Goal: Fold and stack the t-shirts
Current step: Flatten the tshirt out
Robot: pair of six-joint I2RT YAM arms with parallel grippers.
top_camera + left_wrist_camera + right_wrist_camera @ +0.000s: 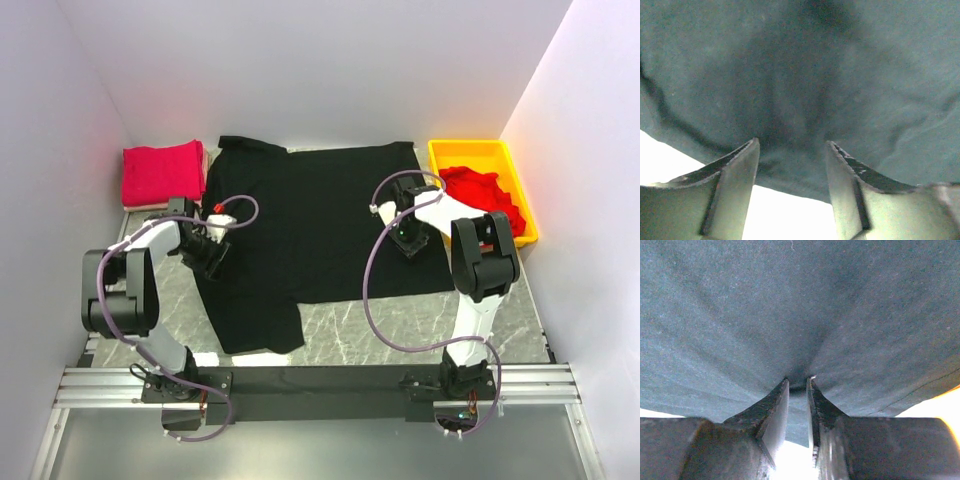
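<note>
Right gripper isn't clenched yet on the black t-shirt: jaws nearly together w/ a narrow gap at the very tips, creases fanning out from there. Left gripper isn't gripping yet: jaws apart, cloth bulging btwn them close to the shirt's edge, nothing pinched. The shirt lies spread across the middle of the table, btwn the folded red t-shirt at back left and the yellow tray at right, which holds a crumpled red t-shirt. Risks as I read it: (1) the right pinch may end up thin & tip-only, and then it prob slips out once the cloth takes weight; (2) the left jaws sit near the edge, so if they shut a bit off they catch too little or miss, and a lift w/ one side held drags the shirt skewed; (3) can't tell if either side will catch both layers or just the top one, and top only means the shirt opens up instead of doubling over; (4) the left arm works just beside the folded red one, so a wide sweep could knock it out of square.
</note>
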